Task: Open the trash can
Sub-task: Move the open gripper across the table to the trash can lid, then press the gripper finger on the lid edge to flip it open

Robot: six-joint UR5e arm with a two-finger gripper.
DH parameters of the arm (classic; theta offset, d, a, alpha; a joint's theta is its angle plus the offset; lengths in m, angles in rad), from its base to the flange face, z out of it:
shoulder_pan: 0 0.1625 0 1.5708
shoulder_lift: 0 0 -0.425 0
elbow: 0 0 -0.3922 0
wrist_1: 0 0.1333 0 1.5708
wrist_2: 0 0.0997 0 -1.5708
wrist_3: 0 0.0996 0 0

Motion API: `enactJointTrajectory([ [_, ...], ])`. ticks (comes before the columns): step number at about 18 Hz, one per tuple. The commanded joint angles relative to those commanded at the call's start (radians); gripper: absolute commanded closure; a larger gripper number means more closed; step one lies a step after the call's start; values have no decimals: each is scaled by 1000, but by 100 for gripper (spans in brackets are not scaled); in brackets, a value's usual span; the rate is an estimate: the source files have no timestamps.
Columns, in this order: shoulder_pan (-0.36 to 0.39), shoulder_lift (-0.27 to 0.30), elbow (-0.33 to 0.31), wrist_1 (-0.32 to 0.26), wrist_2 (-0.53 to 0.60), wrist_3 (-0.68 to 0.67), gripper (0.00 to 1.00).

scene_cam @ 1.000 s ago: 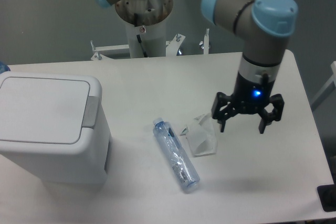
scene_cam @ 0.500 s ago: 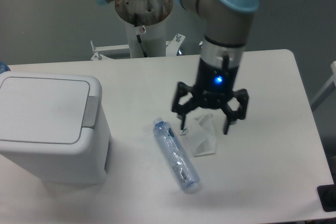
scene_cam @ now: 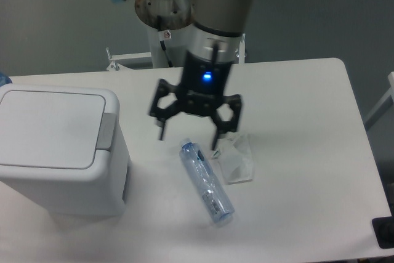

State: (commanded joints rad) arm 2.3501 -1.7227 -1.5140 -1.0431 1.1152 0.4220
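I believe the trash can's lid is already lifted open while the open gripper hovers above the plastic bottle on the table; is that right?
Not quite: the camera view shows the trash can with its flat lid shut, lying level on the bin. The rest holds: the gripper is open, empty, and hovers above the plastic bottle on the table.

We list a clear plastic bottle (scene_cam: 206, 182) lying on its side on the white table (scene_cam: 308, 170) (cap end toward the back), a crumpled clear plastic container (scene_cam: 236, 161) just beside it, a dark object (scene_cam: 385, 233) at the table's near right corner.
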Motion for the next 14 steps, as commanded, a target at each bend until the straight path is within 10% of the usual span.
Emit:
enactJointTrajectory([
  [14, -37, 8, -48, 15, 11, -101, 0],
])
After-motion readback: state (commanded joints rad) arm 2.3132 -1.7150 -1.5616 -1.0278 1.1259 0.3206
